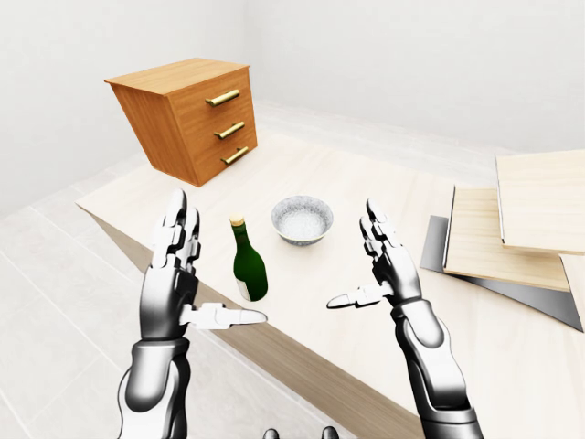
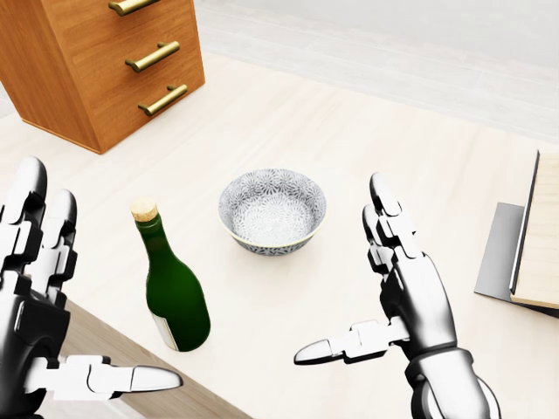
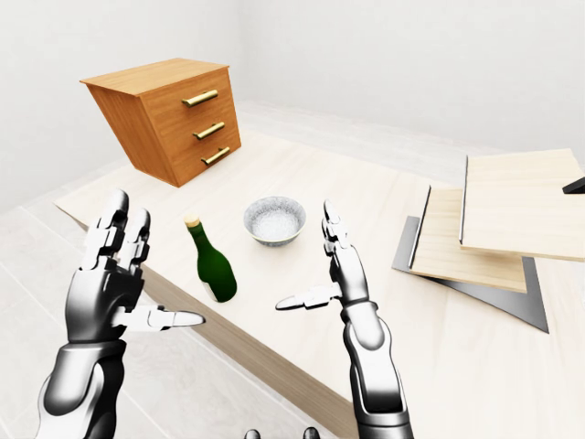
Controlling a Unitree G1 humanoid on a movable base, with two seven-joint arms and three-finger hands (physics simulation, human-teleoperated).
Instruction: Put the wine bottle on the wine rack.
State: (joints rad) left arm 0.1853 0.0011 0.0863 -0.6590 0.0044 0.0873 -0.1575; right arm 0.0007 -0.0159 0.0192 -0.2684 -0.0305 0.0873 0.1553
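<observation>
A dark green wine bottle (image 2: pixel 172 288) with a cork stands upright on the pale wooden table (image 2: pixel 349 131), near its lower-left edge in the head view. My left hand (image 2: pixel 100 279) is open just left of the bottle, fingers up and thumb pointing right below it, not touching. My right hand (image 2: pixel 341 271) is open well to the right of the bottle, palm turned toward it. At the right of the left-eye view, tilted light wood boards on a grey base (image 1: pixel 512 229) may be the wine rack.
A patterned grey bowl (image 2: pixel 272 209) sits on the table just above and right of the bottle, between the hands. A wooden chest of drawers (image 2: pixel 96 61) with brass handles stands at the upper left. The table's edge (image 1: pixel 274 343) runs diagonally below the hands.
</observation>
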